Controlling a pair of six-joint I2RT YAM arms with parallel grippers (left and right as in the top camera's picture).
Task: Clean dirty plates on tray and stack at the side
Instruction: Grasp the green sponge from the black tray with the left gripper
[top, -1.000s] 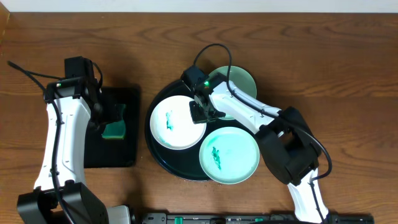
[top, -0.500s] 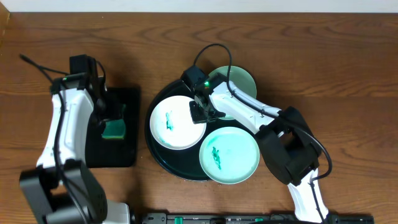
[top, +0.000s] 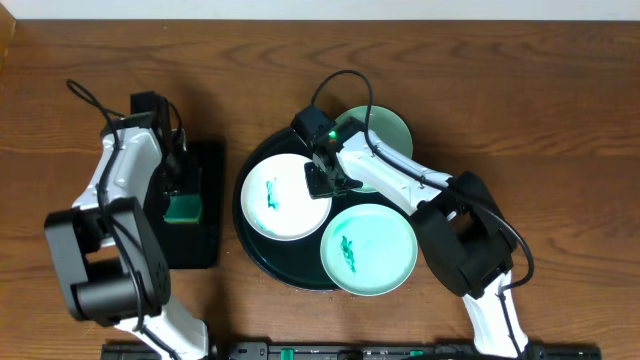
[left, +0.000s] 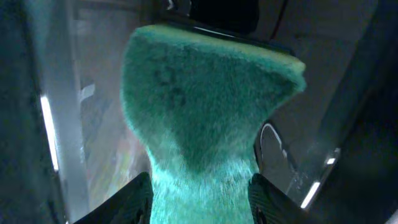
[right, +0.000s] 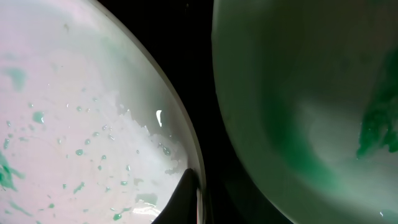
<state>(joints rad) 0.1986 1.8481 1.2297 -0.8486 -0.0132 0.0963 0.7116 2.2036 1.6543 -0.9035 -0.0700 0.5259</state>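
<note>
Left wrist view crops the left hand's (left: 202, 200) fingers (left: 134, 202) pinching the sponge (left: 199, 99).

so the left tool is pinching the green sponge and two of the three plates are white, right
No, only one plate is white; the other two plates are turquoise, as the overhead view shows. The left tool is pinching the green sponge.

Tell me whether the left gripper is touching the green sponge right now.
Touching. The left wrist view shows the green sponge pinched narrow inside the left gripper, both fingers pressing its sides.
</note>
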